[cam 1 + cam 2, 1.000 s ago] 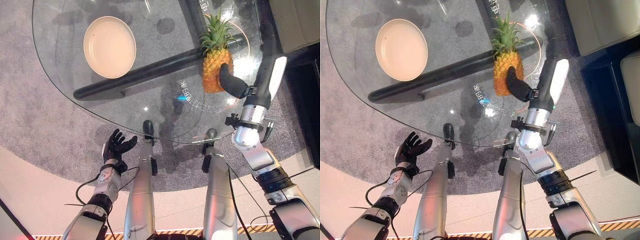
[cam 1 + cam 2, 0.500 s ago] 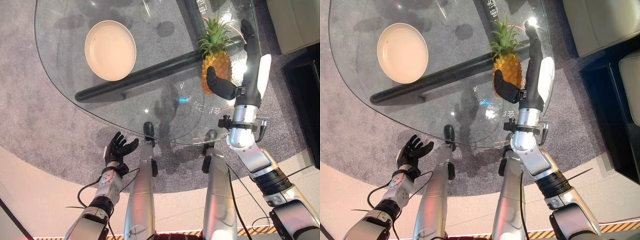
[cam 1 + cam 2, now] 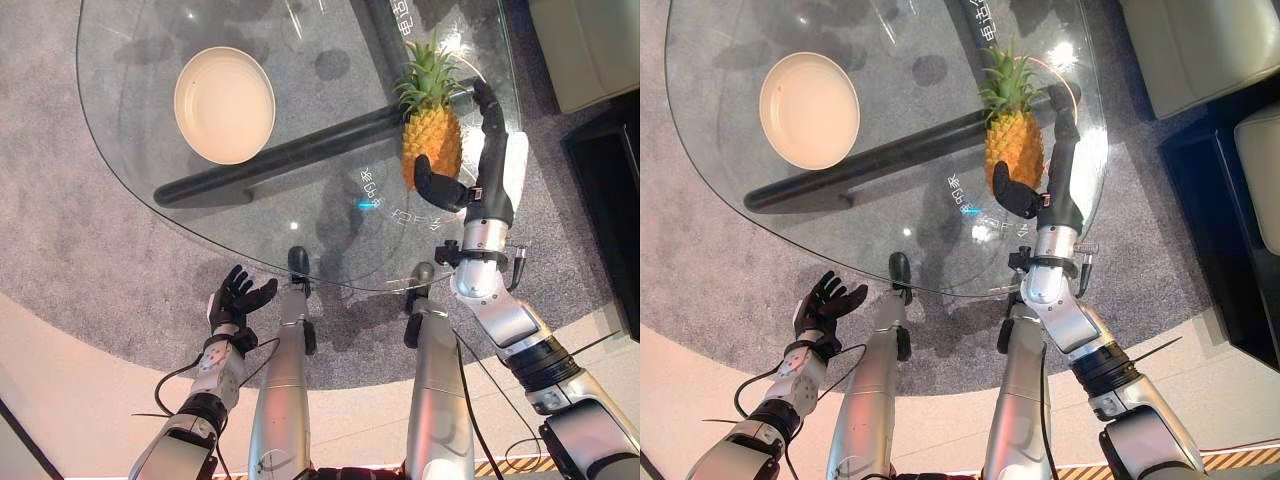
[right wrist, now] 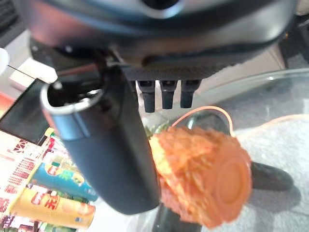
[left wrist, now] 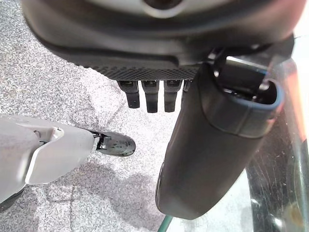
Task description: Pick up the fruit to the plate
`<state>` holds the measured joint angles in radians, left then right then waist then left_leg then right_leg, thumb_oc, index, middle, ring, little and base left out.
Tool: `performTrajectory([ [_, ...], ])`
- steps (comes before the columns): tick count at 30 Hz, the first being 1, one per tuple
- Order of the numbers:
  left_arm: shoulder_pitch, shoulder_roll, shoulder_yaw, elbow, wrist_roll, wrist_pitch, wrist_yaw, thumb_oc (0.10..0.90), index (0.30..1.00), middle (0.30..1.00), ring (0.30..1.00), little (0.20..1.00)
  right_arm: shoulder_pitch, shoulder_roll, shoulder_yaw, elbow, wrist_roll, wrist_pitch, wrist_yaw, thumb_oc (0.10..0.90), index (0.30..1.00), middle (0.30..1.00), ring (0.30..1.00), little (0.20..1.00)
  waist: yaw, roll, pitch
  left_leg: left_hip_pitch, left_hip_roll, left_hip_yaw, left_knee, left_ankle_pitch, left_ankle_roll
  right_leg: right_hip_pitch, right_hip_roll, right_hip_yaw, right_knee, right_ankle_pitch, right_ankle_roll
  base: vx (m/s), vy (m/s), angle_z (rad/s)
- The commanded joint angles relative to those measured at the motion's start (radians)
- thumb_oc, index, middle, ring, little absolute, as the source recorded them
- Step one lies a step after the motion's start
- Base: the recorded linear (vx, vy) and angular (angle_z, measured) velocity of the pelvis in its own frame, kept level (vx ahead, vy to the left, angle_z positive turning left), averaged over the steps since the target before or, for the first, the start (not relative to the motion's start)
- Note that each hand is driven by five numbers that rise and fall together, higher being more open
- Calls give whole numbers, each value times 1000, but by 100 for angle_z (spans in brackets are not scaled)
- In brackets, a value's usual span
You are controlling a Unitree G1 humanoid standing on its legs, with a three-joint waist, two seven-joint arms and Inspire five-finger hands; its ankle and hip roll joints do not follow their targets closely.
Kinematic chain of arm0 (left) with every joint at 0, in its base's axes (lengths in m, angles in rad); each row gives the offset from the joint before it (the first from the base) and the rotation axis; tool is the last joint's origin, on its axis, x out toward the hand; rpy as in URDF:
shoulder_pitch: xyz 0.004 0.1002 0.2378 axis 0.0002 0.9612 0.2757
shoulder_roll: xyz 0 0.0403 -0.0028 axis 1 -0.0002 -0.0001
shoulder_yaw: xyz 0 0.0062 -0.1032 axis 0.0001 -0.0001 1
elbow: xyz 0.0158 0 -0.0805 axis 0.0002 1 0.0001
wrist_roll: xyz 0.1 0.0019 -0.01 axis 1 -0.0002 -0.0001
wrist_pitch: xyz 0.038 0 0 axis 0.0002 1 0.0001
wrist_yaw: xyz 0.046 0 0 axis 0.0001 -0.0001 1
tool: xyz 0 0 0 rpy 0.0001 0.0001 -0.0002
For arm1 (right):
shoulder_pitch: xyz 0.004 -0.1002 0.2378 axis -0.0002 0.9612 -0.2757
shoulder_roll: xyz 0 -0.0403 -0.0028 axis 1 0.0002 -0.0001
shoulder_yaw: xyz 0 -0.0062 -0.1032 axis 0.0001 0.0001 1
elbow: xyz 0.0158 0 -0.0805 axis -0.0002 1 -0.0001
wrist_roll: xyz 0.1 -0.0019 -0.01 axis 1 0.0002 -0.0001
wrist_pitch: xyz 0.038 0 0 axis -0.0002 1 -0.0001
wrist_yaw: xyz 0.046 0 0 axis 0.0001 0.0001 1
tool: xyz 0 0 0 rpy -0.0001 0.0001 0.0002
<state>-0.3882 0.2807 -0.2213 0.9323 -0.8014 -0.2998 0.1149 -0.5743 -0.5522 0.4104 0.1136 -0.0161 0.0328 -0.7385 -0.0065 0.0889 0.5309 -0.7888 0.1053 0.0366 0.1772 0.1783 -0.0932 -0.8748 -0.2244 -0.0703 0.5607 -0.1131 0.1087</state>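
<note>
one pineapple (image 3: 431, 142) between right hand (image 3: 478, 175) thumb and straight fingers, lying on its side

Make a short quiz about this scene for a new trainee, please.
1. True or false: the pineapple already lies in the plate.
2. Which robot hand is at the pineapple? A) left B) right
3. Fill in: the left robot hand hangs ____ over the carpet, beside the glass table.

Key: 1. False: it lies on the table, apart from the plate. 2. B: the right robot hand, thumb and fingers on either side of it. 3. open.
</note>
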Motion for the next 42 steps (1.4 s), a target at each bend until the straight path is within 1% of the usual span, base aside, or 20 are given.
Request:
performTrajectory([
  [1, 22, 28, 8, 31, 1, -39, 9, 800, 900, 900, 900, 900, -45, -26, 0, -25, 8, -25, -13, 800, 900, 900, 900, 900, -1, -9, -11, 2, -54, 30, 82, -100, 20, 41, 31, -74, -199, 127, 0, 0, 0, 0],
  [6, 14, 29, 3, 30, 2, -31, 12, 800, 900, 900, 900, 900, -54, -11, 12, 31, 66, -4, 4, 800, 900, 900, 900, 900, 4, -8, -11, 3, -56, 30, 79, -98, 21, 42, 30, -77, -199, 128, -1, 0, 0, 0],
  [15, 6, 35, -2, 32, 0, -26, 6, 800, 900, 900, 900, 900, -68, 16, 25, 75, 115, 24, 9, 800, 900, 900, 900, 900, 12, -4, -11, 0, -56, 30, 74, -93, 22, 35, 31, -81, -194, 129, -2, 0, 0, 0],
  [22, 5, 28, -10, 28, 8, -27, 8, 800, 900, 900, 900, 900, -75, 45, 24, 134, 210, 55, 0, 800, 900, 900, 900, 900, 19, -1, -11, 3, -58, 30, 69, -92, 22, 37, 32, -84, -195, 129, -4, 0, 0, 0],
  [28, -2, 28, -16, 31, 5, -22, 9, 800, 900, 900, 900, 900, -101, 55, 25, 191, 265, 84, -7, 800, 900, 900, 900, 900, 24, 3, -11, 6, -59, 31, 67, -90, 21, 39, 33, -86, -193, 128, -6, 0, 0, 0],
  [35, -8, 22, -28, 21, 12, -17, 18, 800, 900, 900, 900, 900, -128, 69, 25, 262, 288, 113, -11, 800, 900, 900, 900, 900, 33, 8, -11, 9, -62, 27, 64, -89, 23, 42, 31, -90, -191, 130, -8, 0, 0, 0],
  [42, -17, 24, -32, 19, 10, -10, 21, 800, 900, 900, 900, 900, -144, 68, 29, 304, 284, 147, 1, 800, 900, 900, 900, 900, 35, 9, -11, 5, -62, 25, 67, -89, 23, 38, 32, -90, -187, 129, -8, 0, -1, 1],
])
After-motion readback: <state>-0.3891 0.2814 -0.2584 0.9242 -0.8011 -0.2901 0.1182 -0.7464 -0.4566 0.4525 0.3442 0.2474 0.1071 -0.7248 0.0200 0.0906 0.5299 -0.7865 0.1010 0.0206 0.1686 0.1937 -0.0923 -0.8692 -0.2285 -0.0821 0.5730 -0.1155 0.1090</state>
